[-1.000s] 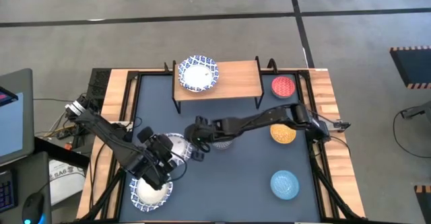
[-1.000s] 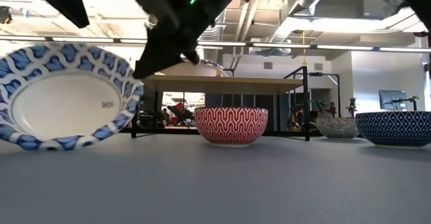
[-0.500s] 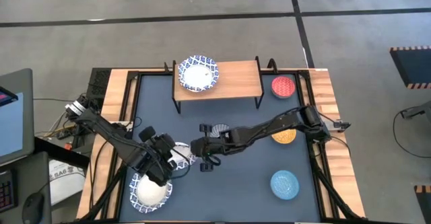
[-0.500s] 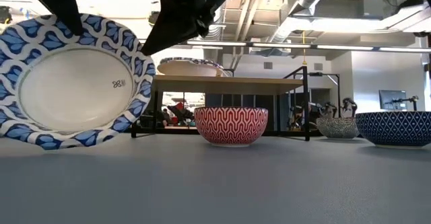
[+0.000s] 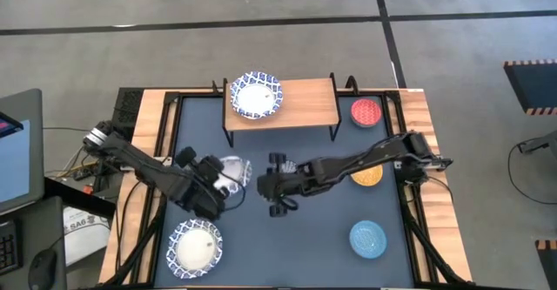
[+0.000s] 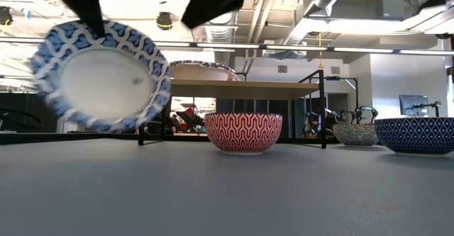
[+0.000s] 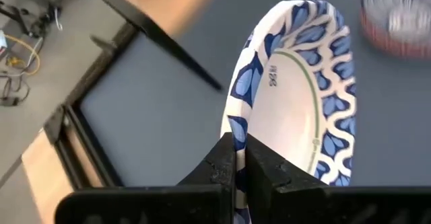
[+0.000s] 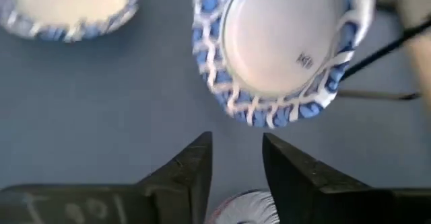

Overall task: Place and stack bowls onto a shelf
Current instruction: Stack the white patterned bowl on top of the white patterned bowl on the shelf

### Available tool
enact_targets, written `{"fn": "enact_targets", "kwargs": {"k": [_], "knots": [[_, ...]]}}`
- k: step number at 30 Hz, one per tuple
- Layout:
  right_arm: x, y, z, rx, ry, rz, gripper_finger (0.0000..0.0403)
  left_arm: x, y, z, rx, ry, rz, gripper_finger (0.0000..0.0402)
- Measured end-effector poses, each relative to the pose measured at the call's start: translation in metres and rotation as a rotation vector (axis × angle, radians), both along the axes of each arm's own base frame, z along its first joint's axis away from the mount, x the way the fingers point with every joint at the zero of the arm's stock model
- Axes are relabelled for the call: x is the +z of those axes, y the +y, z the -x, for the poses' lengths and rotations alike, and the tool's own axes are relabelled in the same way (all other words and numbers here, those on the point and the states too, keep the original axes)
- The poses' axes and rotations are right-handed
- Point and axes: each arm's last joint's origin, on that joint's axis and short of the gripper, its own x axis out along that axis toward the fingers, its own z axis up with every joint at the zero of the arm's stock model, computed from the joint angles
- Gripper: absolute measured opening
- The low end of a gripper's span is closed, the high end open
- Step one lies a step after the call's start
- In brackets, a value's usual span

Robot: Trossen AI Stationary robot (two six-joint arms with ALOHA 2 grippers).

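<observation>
Mostly undone: one wide bowl (image 5: 255,96) on the shelf (image 5: 305,98).
Left gripper (image 5: 224,182) fingers pinch a second bowl's (image 6: 103,76) rim, in front of the shelf; right gripper (image 5: 277,186) fingers open, empty; others on the counter (image 5: 305,255).

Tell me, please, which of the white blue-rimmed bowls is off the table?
The bowl clamped by its rim in the left gripper, tilted on edge in mid-air. One other sits on the shelf, another at the table's near left.
</observation>
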Motion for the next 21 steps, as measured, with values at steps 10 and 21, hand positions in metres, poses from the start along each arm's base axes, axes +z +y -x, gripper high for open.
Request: {"fn": "enact_targets", "kwargs": {"k": [10,21], "knots": [[-0.023,-0.046,0.077,-0.208,-0.183,-0.222,0.0178,0.075,0.058,0.043,0.092,-0.518,-0.136,0.0000],[-0.047,-0.050,0.131,-0.305,-0.294,-0.415,0.0163,0.124,0.116,0.032,0.136,-0.764,-0.249,0.0000]]}}
